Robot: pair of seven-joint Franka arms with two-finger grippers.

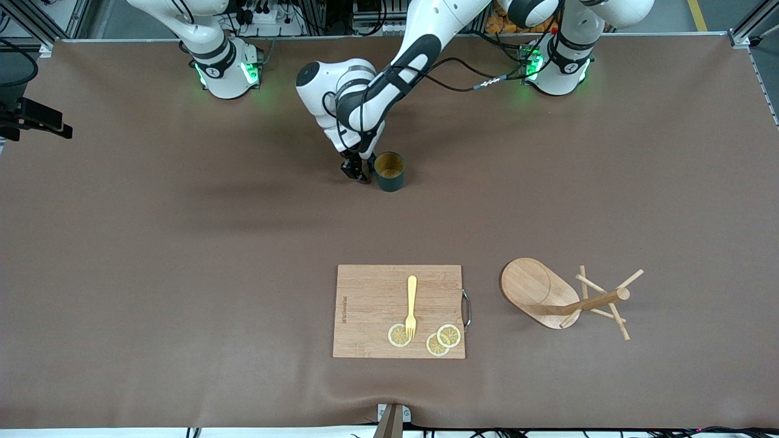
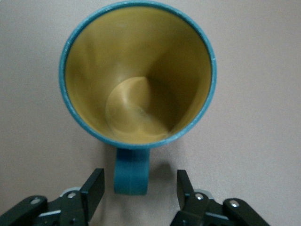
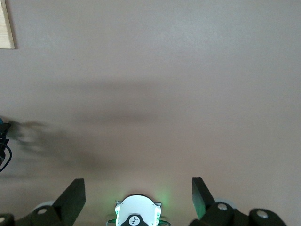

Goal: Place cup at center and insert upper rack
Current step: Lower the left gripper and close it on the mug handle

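The teal-green cup point(image 1: 389, 171) stands upright on the brown table mat, near the middle and toward the robots' bases. In the left wrist view the cup point(image 2: 136, 94) shows its tan inside, and its handle point(image 2: 131, 175) points between my fingers. My left gripper point(image 1: 359, 171) is open beside the cup, low at the table, one finger on each side of the handle without touching it point(image 2: 139, 179). The wooden mug tree point(image 1: 566, 299) stands upright near the front camera, toward the left arm's end. My right gripper point(image 3: 137, 186) is open, empty and high over bare mat, at the left edge of the front view.
A rectangular wooden cutting board point(image 1: 371, 292) lies near the front camera beside the mug tree. It holds a yellow fork point(image 1: 412, 304) and three lemon slices point(image 1: 449, 335). The right arm's base point(image 1: 225, 70) shows lit green.
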